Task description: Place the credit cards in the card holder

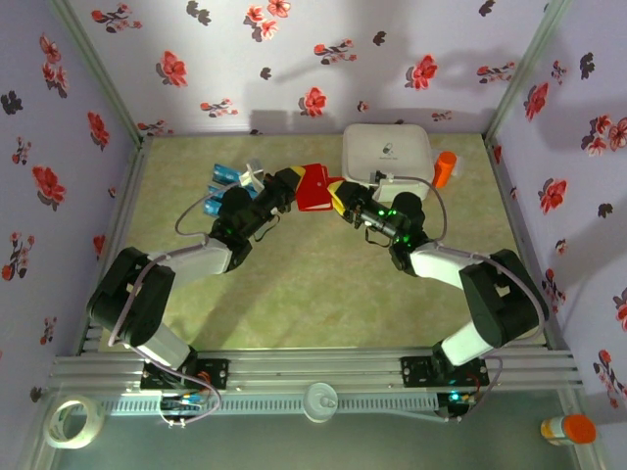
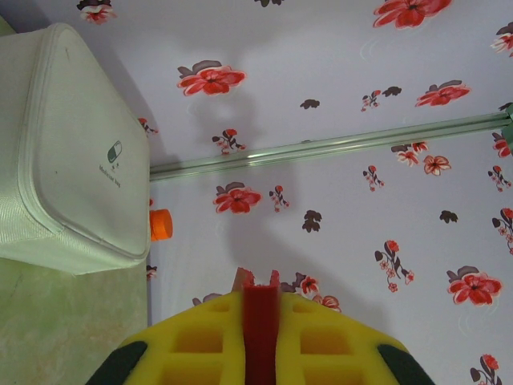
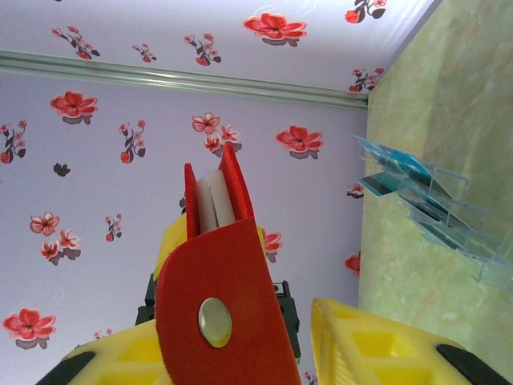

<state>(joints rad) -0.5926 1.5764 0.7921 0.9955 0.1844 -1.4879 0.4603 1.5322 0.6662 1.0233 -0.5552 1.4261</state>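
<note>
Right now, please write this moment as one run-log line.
left gripper: shut on card holder | right gripper: open around its flap | credit cards: in clear stand

- The table (image 1: 313, 294) has a mottled pale-green top, with flowered lilac walls on three sides.
- A white rounded box (image 1: 387, 154) lies flat near the far edge, right of centre, with a small pill mark on its lid.
- An orange-capped bottle (image 1: 445, 168) sits just beside the box's right side.
- A clear plastic stand (image 3: 469, 241) sits at the far left, with blue and teal credit cards (image 3: 401, 170) tilted in its tiers.
- A small white item (image 1: 251, 176) sits just right of the stand; it is too small to identify.
</note>
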